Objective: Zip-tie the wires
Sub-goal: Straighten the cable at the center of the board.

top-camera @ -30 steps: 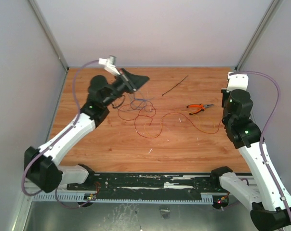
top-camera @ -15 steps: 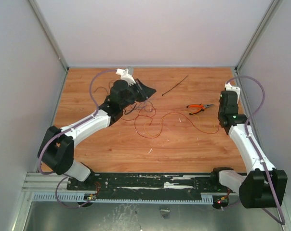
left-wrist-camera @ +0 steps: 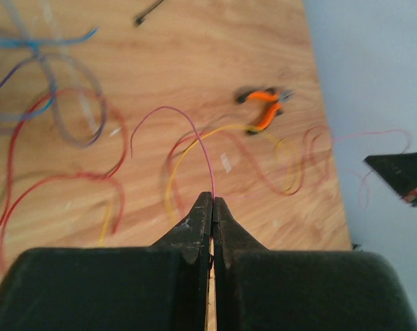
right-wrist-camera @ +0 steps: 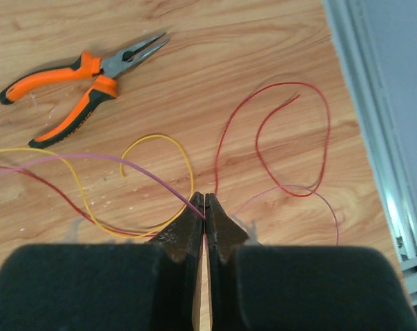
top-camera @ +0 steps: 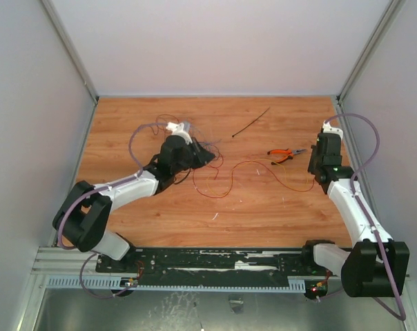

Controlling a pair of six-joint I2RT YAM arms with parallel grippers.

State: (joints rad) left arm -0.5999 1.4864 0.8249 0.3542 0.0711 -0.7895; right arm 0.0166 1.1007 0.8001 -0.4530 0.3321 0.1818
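The wires [top-camera: 210, 172] lie in thin red, yellow and purple loops across the middle of the wooden table. My left gripper [top-camera: 207, 154] sits low over the tangle. Its jaws are shut, and a pink strand [left-wrist-camera: 195, 138] comes out of the tips of the left gripper [left-wrist-camera: 213, 198]. My right gripper [top-camera: 319, 165] hangs over the wires' right end. In the right wrist view, the right gripper [right-wrist-camera: 204, 200] is shut on a purple strand [right-wrist-camera: 112, 160]. The zip tie [top-camera: 250, 123] lies untouched as a straight black strip at the back, and its end [left-wrist-camera: 146, 12] also shows in the left wrist view.
Orange-handled pliers [top-camera: 286, 154] lie between the two grippers, just left of the right one; they also show as pliers [right-wrist-camera: 77, 86] and pliers [left-wrist-camera: 262, 110] in the wrist views. Grey walls close in the table, and a metal rail [right-wrist-camera: 374, 131] runs along its right edge.
The left arm has swung from the back of the table toward the near side and down onto the tangle. The right wrist has come down and a little to the left, beside the pliers.
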